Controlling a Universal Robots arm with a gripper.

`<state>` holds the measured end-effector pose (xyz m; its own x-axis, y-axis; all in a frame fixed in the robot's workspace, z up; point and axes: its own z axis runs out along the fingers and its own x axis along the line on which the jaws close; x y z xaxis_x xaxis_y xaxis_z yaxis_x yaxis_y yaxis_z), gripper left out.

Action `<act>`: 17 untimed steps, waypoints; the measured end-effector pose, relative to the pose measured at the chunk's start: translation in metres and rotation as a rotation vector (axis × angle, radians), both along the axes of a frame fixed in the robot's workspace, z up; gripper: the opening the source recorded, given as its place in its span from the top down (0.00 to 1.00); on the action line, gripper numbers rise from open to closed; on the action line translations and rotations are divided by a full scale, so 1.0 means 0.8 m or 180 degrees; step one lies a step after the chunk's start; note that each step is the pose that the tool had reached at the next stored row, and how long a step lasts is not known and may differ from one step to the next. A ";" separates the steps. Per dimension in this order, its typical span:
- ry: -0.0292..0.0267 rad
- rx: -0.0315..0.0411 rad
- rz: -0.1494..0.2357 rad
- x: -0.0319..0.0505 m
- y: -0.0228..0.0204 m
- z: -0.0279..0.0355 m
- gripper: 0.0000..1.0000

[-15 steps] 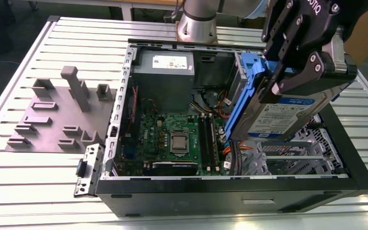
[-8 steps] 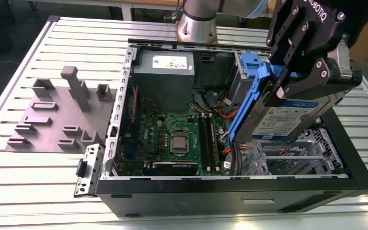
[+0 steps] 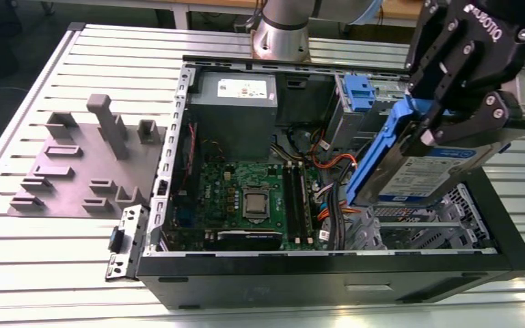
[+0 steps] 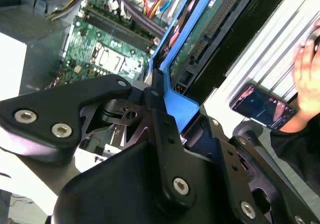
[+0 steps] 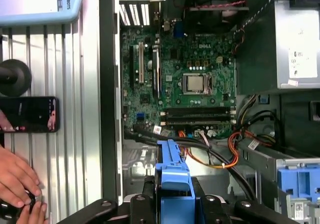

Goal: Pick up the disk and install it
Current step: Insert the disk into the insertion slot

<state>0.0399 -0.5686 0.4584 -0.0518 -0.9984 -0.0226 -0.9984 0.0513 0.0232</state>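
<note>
Over open computer case [image 3: 335, 263], jaws clamp the disk [image 3: 436, 174].

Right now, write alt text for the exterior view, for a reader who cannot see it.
A black robot gripper holds a flat silver hard drive with blue plastic rails, tilted on edge, above the exterior view's right end of an open black computer case. Inside lie a green circuit board and a grey boxy power supply; the case sits on a ribbed metal table.
</note>
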 end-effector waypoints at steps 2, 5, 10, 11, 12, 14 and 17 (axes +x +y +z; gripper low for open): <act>0.0000 -0.0001 0.0000 0.009 0.0000 -0.0005 0.64; 0.0000 -0.0004 0.0000 0.021 0.0000 -0.0017 0.64; 0.0000 -0.0005 0.0000 0.025 0.0000 -0.0023 0.64; 0.0000 -0.0005 0.0000 0.025 0.0000 -0.0023 0.64; 0.0000 -0.0005 0.0000 0.025 0.0000 -0.0023 0.64; 0.0000 -0.0005 0.0000 0.025 0.0000 -0.0023 0.64; 0.0000 -0.0005 0.0000 0.025 0.0000 -0.0023 0.64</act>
